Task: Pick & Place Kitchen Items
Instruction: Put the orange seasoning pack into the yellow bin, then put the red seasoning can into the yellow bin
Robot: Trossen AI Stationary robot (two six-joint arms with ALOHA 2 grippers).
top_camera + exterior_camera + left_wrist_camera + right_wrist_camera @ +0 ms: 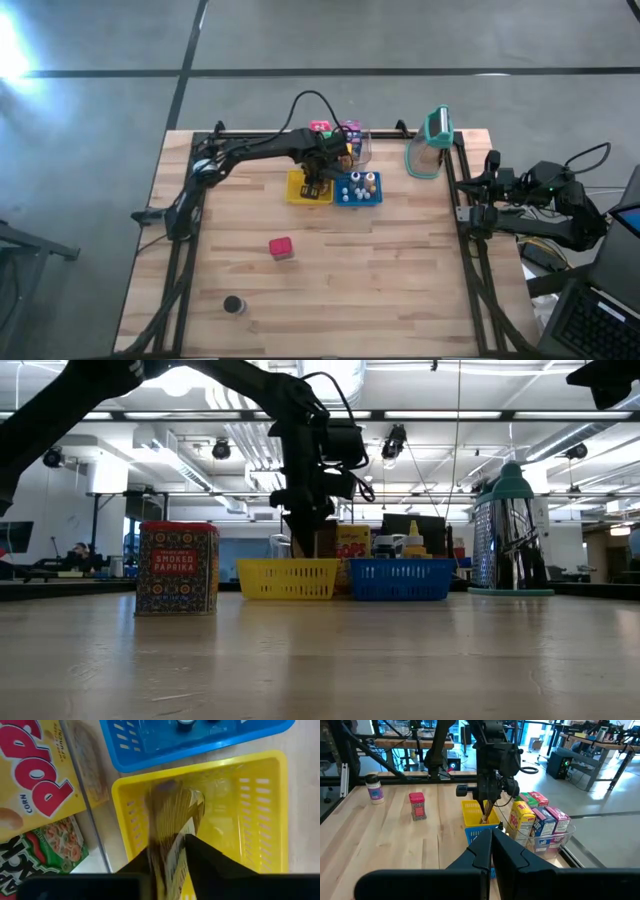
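- Placing step: left gripper [172, 862] hangs over the yellow basket [297, 191] near the bench's far edge, fingers narrow on a brownish packet [175, 815] dipping into it.
- Next: let go, lift clear.
- Blue basket [345, 199] alongside holds small bottles [362, 184].
- Red tin [281, 248] waits mid-bench.
- Right gripper [491, 852] closed, parked at the right edge.

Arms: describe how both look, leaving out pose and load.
Both arms are dark, jointed and slim. A black cable loops over the left arm. The right arm shows a small green light and trailing cables. The right pincer has two flat, dark, wedge-shaped fingers.
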